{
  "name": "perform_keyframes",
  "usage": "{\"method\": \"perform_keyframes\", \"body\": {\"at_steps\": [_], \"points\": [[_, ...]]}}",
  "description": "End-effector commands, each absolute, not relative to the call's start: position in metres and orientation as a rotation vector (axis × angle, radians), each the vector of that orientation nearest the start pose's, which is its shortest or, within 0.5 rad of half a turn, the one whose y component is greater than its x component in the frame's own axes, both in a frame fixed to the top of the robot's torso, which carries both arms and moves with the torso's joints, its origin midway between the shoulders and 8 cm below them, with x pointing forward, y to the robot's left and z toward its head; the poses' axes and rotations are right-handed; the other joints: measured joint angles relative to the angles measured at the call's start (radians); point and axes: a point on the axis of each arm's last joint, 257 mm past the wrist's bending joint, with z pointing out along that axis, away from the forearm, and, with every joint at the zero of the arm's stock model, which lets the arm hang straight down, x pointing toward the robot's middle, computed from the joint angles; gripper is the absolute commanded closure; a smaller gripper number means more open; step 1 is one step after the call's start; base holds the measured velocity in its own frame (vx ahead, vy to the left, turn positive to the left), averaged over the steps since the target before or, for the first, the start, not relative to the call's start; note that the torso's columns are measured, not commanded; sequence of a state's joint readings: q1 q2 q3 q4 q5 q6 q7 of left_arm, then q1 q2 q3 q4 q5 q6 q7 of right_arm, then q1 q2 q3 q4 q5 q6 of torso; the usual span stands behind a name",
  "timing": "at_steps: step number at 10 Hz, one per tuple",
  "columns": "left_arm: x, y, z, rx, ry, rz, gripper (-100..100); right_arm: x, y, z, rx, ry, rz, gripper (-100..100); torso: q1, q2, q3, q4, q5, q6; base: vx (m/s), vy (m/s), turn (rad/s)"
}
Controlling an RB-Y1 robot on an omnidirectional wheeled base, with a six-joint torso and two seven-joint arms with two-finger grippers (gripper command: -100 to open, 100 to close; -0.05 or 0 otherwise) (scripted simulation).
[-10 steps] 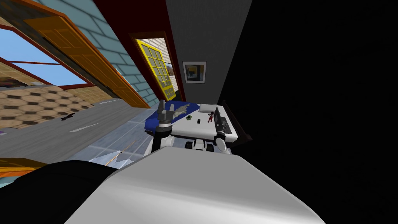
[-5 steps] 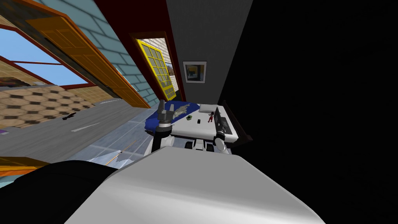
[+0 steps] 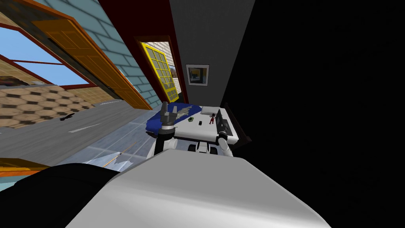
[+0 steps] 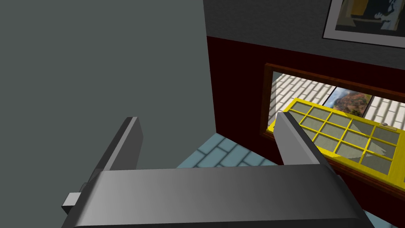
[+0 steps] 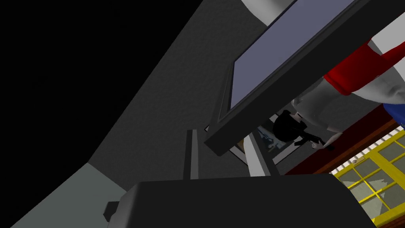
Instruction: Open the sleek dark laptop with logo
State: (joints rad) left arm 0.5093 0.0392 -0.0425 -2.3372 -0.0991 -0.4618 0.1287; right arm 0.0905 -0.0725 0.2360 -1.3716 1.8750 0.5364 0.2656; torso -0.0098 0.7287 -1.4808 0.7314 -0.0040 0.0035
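Since a second ago the head camera has shifted a little, so the bed (image 3: 197, 133) sits slightly further left, and the right forearm reaches a touch further over it. Dark laptop (image 3: 220, 121) lies on the bed's white top at its right edge, close against a dark side rail (image 3: 239, 128), with its lid (image 5: 277, 55) already partly raised and showing a dull grey screen. Right pincer (image 5: 221, 136) has its two thin blades part-open at a corner of the lid's dark frame. Left pincer (image 4: 207, 128) is spread and idle, held up over the end of the bed covered by a blue blanket (image 3: 156, 122). A small red-clothed doll (image 3: 212, 118) lies just beside the laptop. Likely risks from here: the blades may catch only a corner, so the lid may slip out as it swings; the base, unheld on bedding, may lift or slide toward the rail; pulling straight instead of along the hinge's arc could twist the lid; the doll may be nudged
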Motion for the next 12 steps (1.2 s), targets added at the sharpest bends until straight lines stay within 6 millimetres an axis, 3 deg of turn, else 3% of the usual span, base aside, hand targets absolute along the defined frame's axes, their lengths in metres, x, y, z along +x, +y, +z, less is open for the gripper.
{"method": "perform_keyframes", "body": {"at_steps": [1, 5, 6, 9, 10, 12], "points": [[0.342, 0.249, 0.037, -0.617, 0.666, -1.400, 0, 0.489, -0.263, -0.331, -0.283, 1.719, -0.686, 100, -0.001, 0.001, 0.001, 0.001, 0.001, 0.001, -0.041, -0.135, -0.019], [0.342, 0.249, 0.037, -0.617, 0.666, -1.400, 0, 0.500, -0.254, -0.328, -0.217, 1.732, -0.602, 100, 0.009, 0.004, 0.002, 0.002, 0.003, -0.004, -0.027, -0.106, -0.020], [0.342, 0.249, 0.037, -0.617, 0.666, -1.400, 0, 0.503, -0.279, -0.347, -0.255, 1.782, -0.623, 100, 0.014, 0.006, 0.003, 0.003, 0.004, -0.005, 0.009, 0.035, -0.064], [0.342, 0.249, 0.037, -0.617, 0.666, -1.400, 0, 0.502, -0.271, -0.361, -0.246, 1.823, -0.555, 100, 0.012, 0.001, 0.000, -0.003, -0.002, -0.011, 0.014, 0.032, -0.035], [0.342, 0.249, 0.037, -0.617, 0.666, -1.400, 0, 0.507, -0.297, -0.365, -0.286, 1.839, -0.598, 100, 0.011, 0.001, 0.000, -0.004, -0.003, -0.011, -0.001, 0.060, -0.027], [0.342, 0.249, 0.037, -0.618, 0.666, -1.400, 0, 0.504, -0.286, -0.380, -0.262, 1.880, -0.501, 100, 0.010, -0.003, -0.002, -0.005, -0.003, -0.009, 0.010, 0.048, -0.042]]}}
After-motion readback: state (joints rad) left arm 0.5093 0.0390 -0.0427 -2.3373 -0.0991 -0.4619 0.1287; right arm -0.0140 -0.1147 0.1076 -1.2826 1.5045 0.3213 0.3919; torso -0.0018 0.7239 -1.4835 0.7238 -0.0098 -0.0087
